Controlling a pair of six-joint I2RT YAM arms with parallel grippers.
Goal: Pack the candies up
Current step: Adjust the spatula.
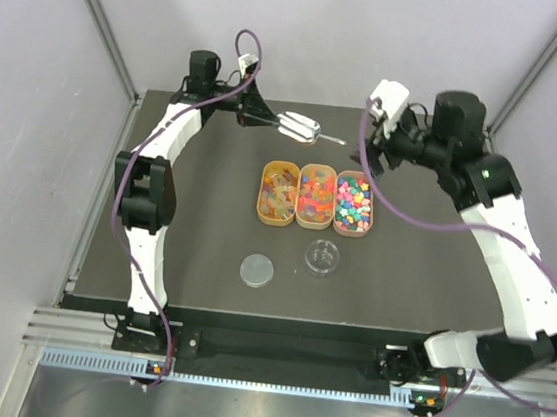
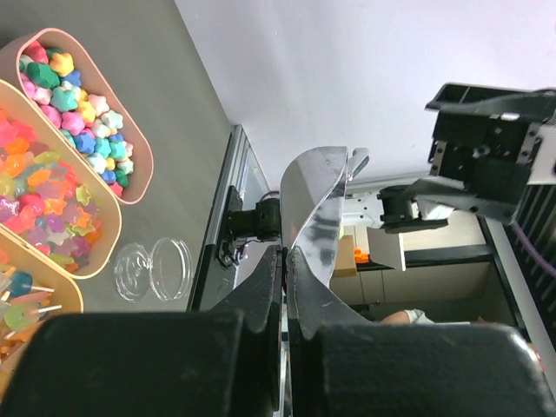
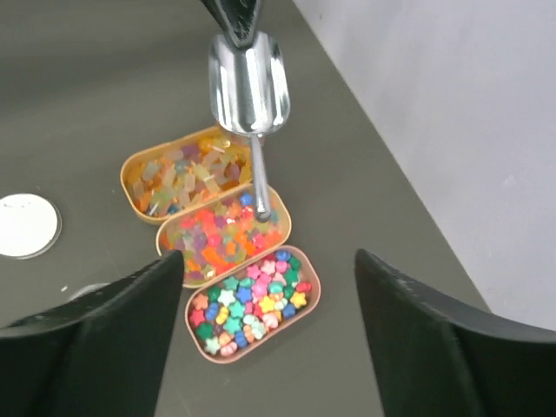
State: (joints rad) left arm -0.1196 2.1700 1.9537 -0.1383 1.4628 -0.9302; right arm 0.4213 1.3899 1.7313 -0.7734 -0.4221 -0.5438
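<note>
- The left gripper (image 1: pixel 269 119) is at the top middle of the top view. Its fingers are squeezed tight on the wide end of a shiny metal scoop (image 1: pixel 298 125).
- The scoop lies sideways in that view. Its thin handle (image 1: pixel 332 137) sticks out to the right, toward the right gripper (image 3: pixel 269 259).
- The right gripper is at the upper right of the top view. It is near the tip of the handle but not touching it. Its two fingers are spread wide apart and hold nothing.
- The candies (image 1: pixel 316 195) sit in three orange trays (image 1: pixel 260 192) in a row in the middle of the table (image 1: pixel 187 218). In the top view they are just below the scoop.
- In the right wrist view the scoop is at the top middle, and its handle points down at the middle tray.
- A small clear dish (image 1: pixel 322 258) sits below the trays and looks empty. Its lid (image 1: pixel 257 270) lies flat to the lower left of it.
- I think the handle matters most. It is free, and the right gripper is the nearer one to grab it.
</note>
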